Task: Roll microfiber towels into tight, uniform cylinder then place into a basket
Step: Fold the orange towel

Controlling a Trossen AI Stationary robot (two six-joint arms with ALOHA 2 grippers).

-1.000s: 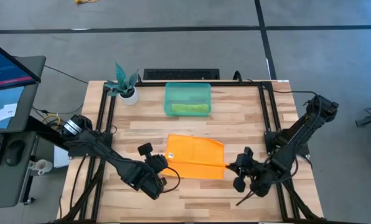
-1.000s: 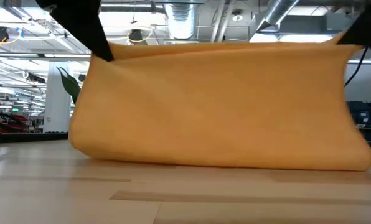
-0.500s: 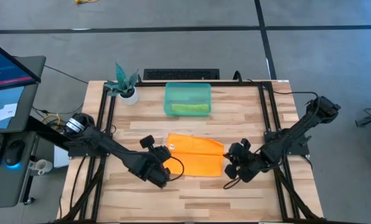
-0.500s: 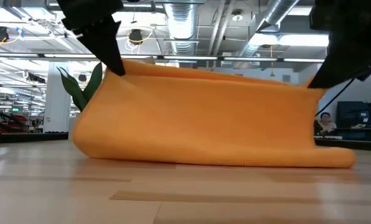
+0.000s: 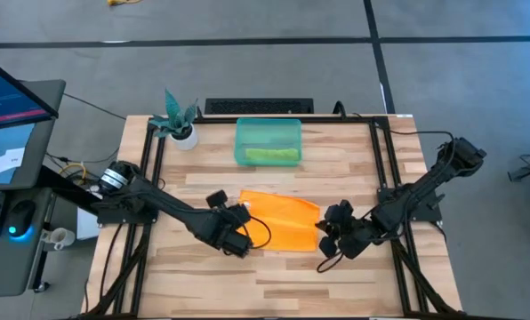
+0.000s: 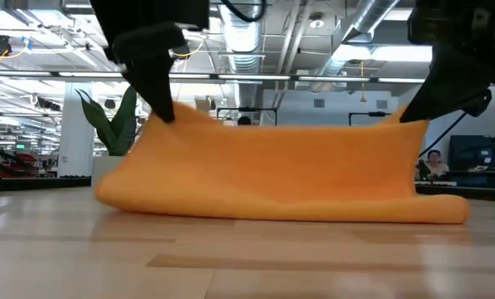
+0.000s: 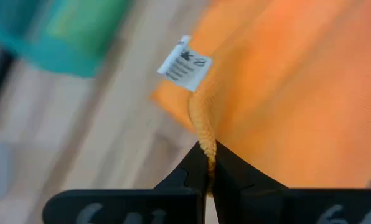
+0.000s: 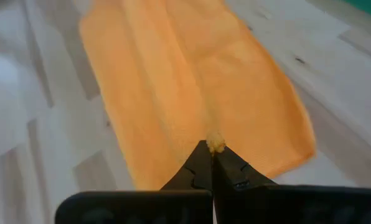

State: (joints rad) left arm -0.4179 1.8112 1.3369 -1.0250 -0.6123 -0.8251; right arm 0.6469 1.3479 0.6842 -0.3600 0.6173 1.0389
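Grippers, left and right, each pinch a near corner of the orange towel stretched between them.

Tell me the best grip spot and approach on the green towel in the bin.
The lime green towel lies rolled along the basket's near wall. Probably best: pinch its middle from straight above, jaws across the roll, since the walls block side approaches. Both grippers are shut on the orange towel.
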